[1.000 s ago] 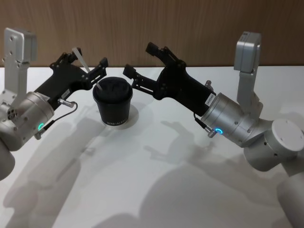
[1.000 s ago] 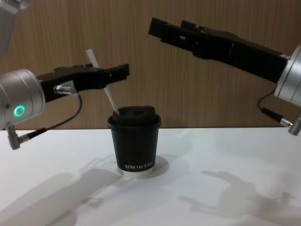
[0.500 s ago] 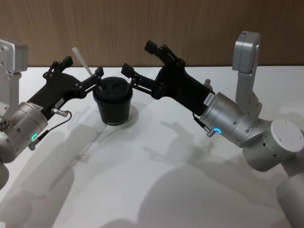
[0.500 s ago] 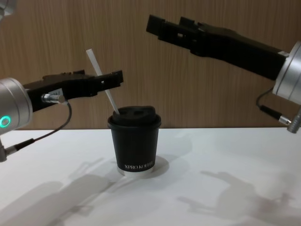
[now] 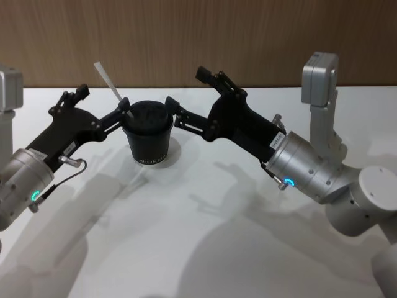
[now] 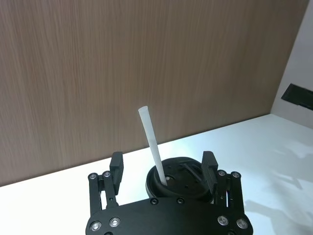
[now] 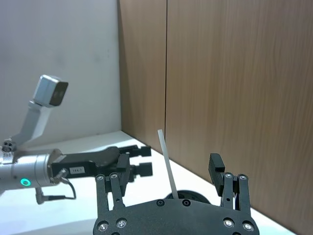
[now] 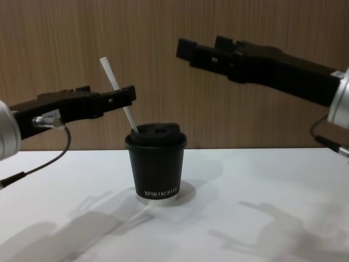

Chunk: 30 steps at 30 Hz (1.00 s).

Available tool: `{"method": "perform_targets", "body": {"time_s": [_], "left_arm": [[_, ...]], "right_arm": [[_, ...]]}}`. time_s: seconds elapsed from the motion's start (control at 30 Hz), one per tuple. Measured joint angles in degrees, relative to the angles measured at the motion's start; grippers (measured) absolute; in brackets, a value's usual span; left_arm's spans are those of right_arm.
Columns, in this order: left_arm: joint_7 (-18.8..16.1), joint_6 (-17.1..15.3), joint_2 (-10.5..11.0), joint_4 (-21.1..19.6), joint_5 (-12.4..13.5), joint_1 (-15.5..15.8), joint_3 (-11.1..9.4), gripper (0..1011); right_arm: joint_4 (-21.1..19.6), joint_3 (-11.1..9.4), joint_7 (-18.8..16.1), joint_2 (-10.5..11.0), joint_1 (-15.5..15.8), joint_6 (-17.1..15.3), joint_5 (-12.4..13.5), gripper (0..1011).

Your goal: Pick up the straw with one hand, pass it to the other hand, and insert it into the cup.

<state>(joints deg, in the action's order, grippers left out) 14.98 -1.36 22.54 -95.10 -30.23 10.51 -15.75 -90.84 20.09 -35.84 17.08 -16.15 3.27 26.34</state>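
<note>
Straw (image 8: 120, 95) stands tilted in the cup (image 8: 156, 164) lid hole — left hand (image 5: 99, 112) open, empty, just left of cup; right hand (image 5: 189, 99) open, empty, just right.

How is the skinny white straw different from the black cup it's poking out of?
The thin white plastic straw is pale, slim and leans sideways; the small black paper cup is dark, wide and stands upright on the table. The straw's top reaches above the cup's lid. They touch at the lid hole.

Straw (image 8: 121, 98) in cup (image 8: 156, 164), grippers either side.
</note>
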Motion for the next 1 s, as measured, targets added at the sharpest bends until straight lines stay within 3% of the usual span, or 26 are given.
{"method": "perform_targets", "body": {"time_s": [0.43,1.0], "left_arm": [[2.4,2.1,1.1,-3.0,-1.7,-4.4,2.5,1000],[3.4,3.0,1.6,-4.0,-2.3,-6.1,3.4,1000]], "right_arm": [[-4.0,-0.2,3.1,2.4,3.4,-1.5,-1.3,1001],[-5.6,-0.4,4.3,3.4,4.8,-2.1,-1.9,1001]]}}
